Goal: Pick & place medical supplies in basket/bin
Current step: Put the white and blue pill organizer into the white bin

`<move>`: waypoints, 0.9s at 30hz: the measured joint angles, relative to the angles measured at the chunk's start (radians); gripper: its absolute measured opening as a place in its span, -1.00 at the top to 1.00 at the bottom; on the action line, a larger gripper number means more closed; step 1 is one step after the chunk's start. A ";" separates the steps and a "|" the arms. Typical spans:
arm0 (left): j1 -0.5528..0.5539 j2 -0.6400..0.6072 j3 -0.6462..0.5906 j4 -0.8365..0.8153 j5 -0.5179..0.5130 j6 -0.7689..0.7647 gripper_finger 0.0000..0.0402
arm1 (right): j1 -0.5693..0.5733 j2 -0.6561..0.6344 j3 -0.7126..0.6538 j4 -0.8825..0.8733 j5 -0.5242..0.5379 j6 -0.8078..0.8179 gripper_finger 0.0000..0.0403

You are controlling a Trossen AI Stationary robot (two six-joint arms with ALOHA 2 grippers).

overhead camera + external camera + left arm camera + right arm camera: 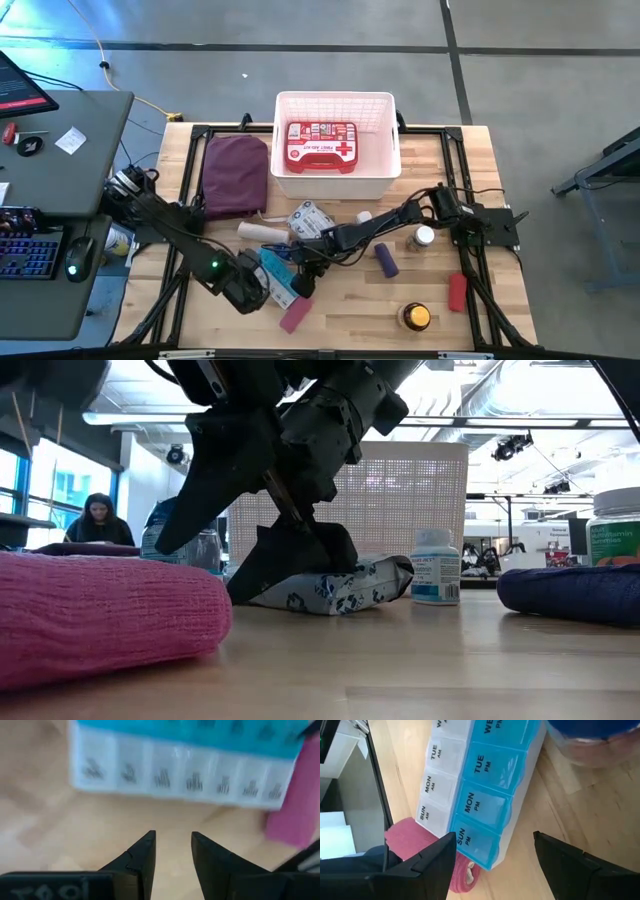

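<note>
The white basket [383, 172] stands at the table's far edge with the red first-aid case [320, 146] inside it. A blue-white pill box [277, 277] lies flat near the table's middle. My right gripper [494, 836] hangs open over the box's SUN end [470, 839], one finger on each side of it. My left gripper [172, 836] is open a little and hovers just left of the pill box [180, 775]. A pink roll [295, 315] lies by the box. The wipes packet [310, 218] and a beige roll [262, 232] lie farther back.
A maroon pouch [236, 175] lies left of the basket. To the right lie a purple roll [386, 260], a white-capped bottle [422, 238], a red roll [457, 292] and an amber jar [416, 317]. In the low view the pink roll [100, 615] fills the near left.
</note>
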State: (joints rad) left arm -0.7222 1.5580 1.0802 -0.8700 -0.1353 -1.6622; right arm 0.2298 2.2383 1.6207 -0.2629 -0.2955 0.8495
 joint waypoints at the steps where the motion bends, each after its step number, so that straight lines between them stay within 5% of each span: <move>1: -0.002 0.000 0.025 -0.030 -0.036 0.015 0.20 | 0.000 0.000 0.000 -0.002 0.000 -0.001 -0.29; 5: -0.002 -0.003 0.057 -0.180 -0.148 0.027 0.20 | -0.001 0.000 0.000 -0.002 0.000 -0.004 -0.29; 8: 0.019 -0.003 -0.004 -0.196 -0.114 -0.013 0.20 | -0.001 0.000 0.000 -0.002 0.000 -0.005 -0.29; 17: 0.028 -0.001 -0.225 0.135 0.021 -0.050 0.20 | -0.001 0.000 0.000 -0.003 -0.005 0.003 -0.29; 27: 0.028 -0.001 -0.254 0.135 0.031 -0.071 0.20 | -0.001 0.000 0.000 -0.003 -0.007 0.005 -0.29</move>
State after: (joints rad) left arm -0.6941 1.5570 0.8265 -0.7347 -0.1045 -1.7332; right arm 0.2291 2.2383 1.6207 -0.2657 -0.3025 0.8547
